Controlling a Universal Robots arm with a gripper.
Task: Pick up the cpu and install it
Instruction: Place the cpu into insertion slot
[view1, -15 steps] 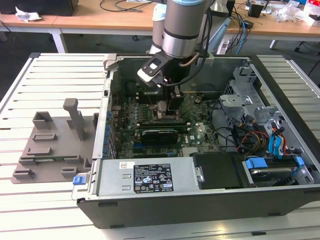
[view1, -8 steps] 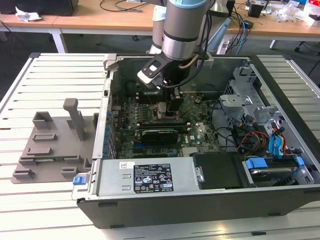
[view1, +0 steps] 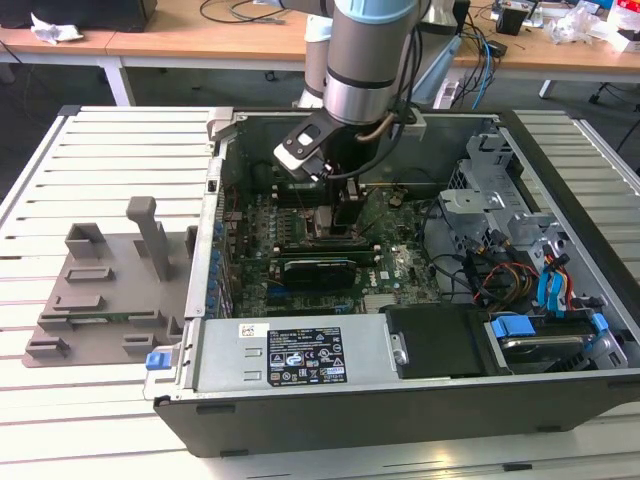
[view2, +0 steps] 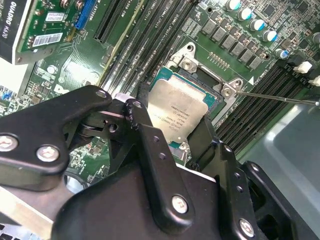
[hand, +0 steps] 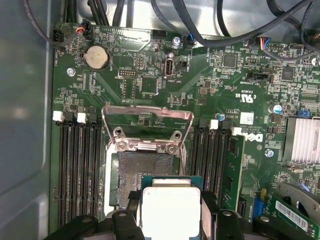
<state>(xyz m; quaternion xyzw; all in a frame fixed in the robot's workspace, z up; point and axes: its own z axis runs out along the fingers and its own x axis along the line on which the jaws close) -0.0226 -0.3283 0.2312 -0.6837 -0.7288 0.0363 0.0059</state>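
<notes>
The pincer (hand: 171, 215) is clenched on the cpu (view2: 182, 111), 1 finger at each of 2 opposite edges. It holds the chip just above the open socket (hand: 142, 170), partly overlapping it in the first wrist view. The metal load frame (hand: 147, 117) stands raised on the socket's side away from the pincer. The step in hand looks like placement; seating seems to call for a level chip squared to the socket.
</notes>
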